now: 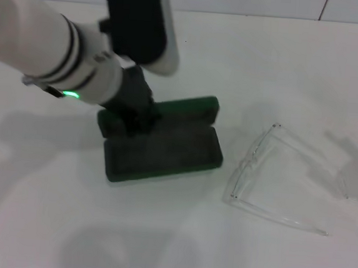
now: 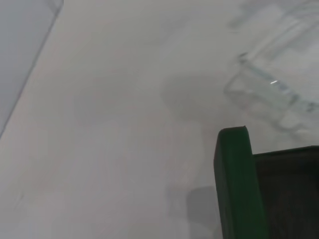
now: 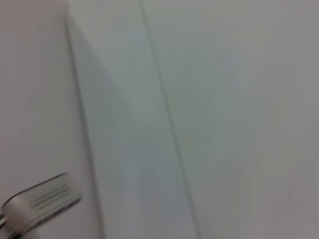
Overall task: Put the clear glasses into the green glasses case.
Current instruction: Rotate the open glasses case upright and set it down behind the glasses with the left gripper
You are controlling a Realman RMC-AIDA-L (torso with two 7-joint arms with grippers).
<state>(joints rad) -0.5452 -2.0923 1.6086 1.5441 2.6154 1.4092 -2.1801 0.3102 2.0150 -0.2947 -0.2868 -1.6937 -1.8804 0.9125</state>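
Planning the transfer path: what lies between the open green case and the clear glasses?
Only bare white table separates green glasses case from clear glasses, per the head view.

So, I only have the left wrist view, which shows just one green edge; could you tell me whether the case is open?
Observer: Yes, the green glasses case lies open, its lid raised at the far side and nothing inside.
Operator: Where is the left hand, please?
Observer: The left hand is at the case's far left corner, by the lid.
Operator: And do the glasses touch the case?
Observer: No, the clear glasses lie apart from it on the table, to the case's right, temples unfolded. The right arm is outside the head view.
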